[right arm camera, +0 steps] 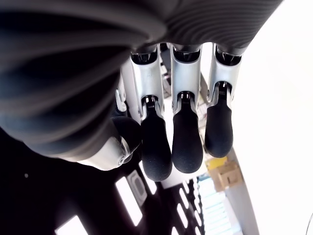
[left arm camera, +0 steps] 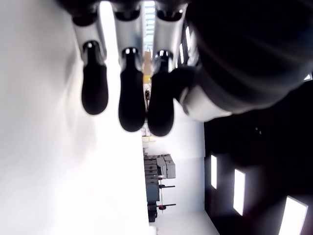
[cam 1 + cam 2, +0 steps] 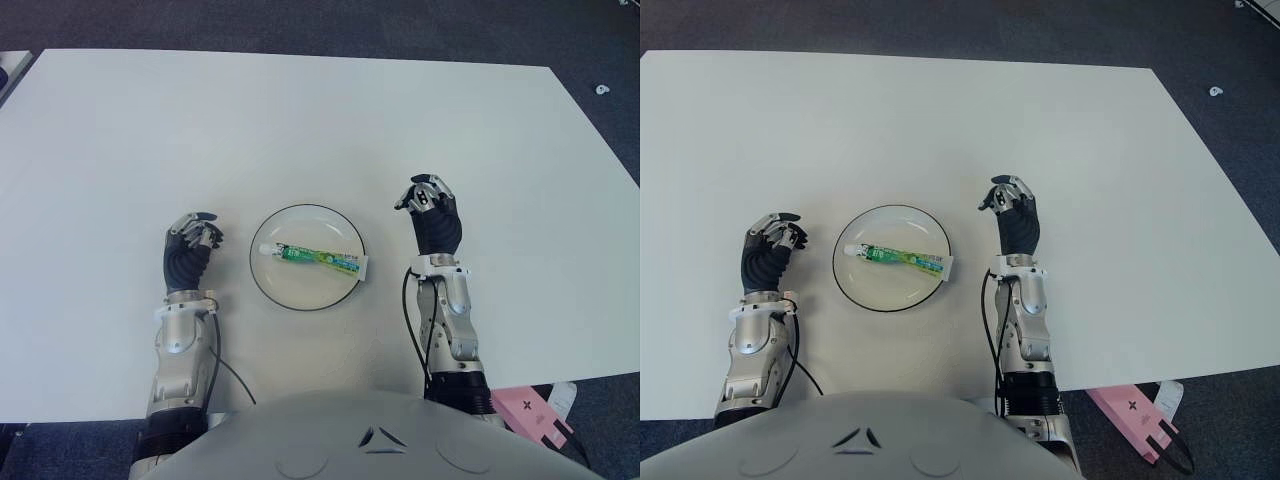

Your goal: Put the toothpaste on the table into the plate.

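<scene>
We've got the toothpaste (image 3: 322, 258) lying flat in the plate (image 3: 300, 222), its end reaching the right rim. Our left hand (image 3: 190, 250) shows left of the plate and our right hand (image 3: 433, 215) to its right over the white bench (image 3: 300, 120), both with fingers loosely curled, holding nothing as far as we can tell.

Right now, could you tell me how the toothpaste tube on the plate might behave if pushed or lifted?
The toothpaste tube looks flat at its wide end, so it probably slides rather than rolls. It likely flexes when squeezed. Its end overhangs the plate rim, so a nudge there could tip it out.
</scene>
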